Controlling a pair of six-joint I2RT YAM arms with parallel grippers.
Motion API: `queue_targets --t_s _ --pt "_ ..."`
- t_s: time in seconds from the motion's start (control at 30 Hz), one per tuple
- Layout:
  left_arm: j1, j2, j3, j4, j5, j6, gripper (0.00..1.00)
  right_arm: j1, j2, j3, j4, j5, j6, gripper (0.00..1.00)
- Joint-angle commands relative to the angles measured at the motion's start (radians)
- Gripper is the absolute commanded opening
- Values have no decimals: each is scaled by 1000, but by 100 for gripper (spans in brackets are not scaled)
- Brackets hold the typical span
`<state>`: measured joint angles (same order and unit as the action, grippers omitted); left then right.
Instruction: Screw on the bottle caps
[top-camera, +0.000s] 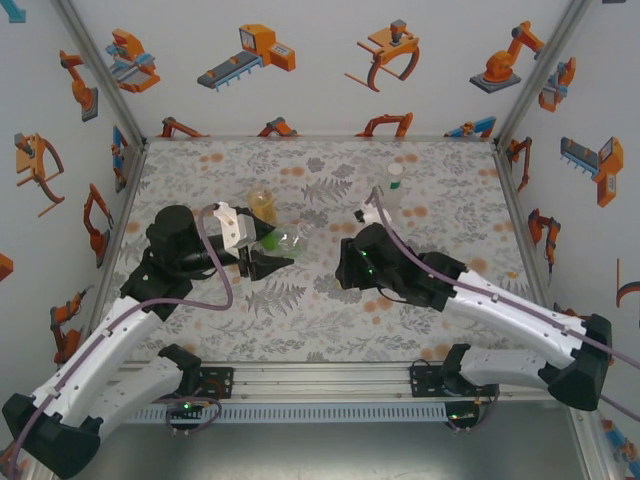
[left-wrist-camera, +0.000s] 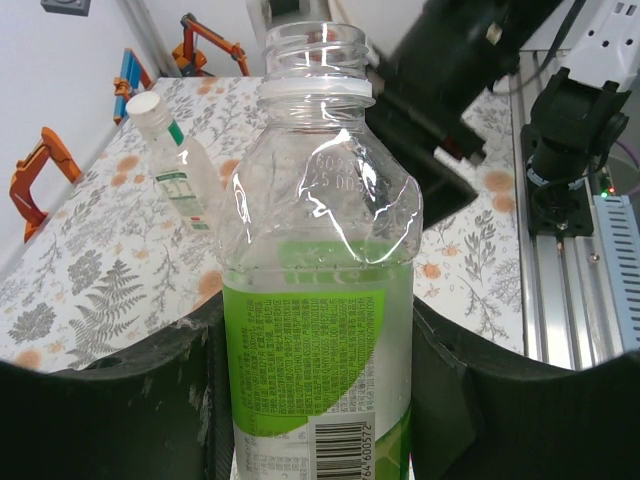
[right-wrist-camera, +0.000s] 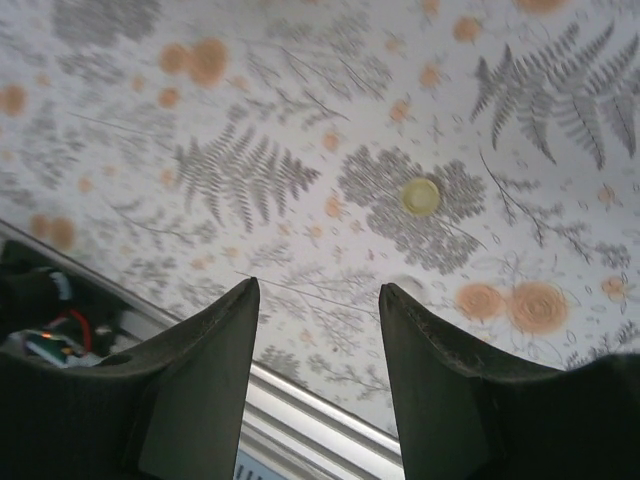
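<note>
Bottle sat uncapped, clamped in left gripper; right gripper gaped near cap, centre-right; I judged descent and grasp next.

My left hand is matt black, and the bottle between its fingers is clear plastic with a bright green label, small dark print and a black-and-white barcode. The counter wears a pale cloth patterned with grey ferns and orange blossoms. On it a small clear bottle has a white label with a green stripe, and a white cap. Beyond my black right hand, a pale yellow-green cap sits against a grey printed flower. The walls are white with orange robot drawings.
</note>
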<state>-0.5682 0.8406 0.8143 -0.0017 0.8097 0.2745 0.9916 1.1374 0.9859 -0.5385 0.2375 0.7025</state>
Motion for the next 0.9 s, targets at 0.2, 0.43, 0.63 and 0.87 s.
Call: queue_targets --t_s 0.2,0.43,0.63,0.87 --pt "1 -14 -7 3 -6 18 0 -64 153 -139 137 -111 71 50" --pt "1 -15 -7 2 -7 19 0 -69 266 -168 193 -178 98 51" --pt "1 -14 -6 2 -6 15 0 -69 297 -172 187 -197 100 50" --pt "1 -17 -6 2 -6 17 0 -68 309 -181 169 -207 102 51"
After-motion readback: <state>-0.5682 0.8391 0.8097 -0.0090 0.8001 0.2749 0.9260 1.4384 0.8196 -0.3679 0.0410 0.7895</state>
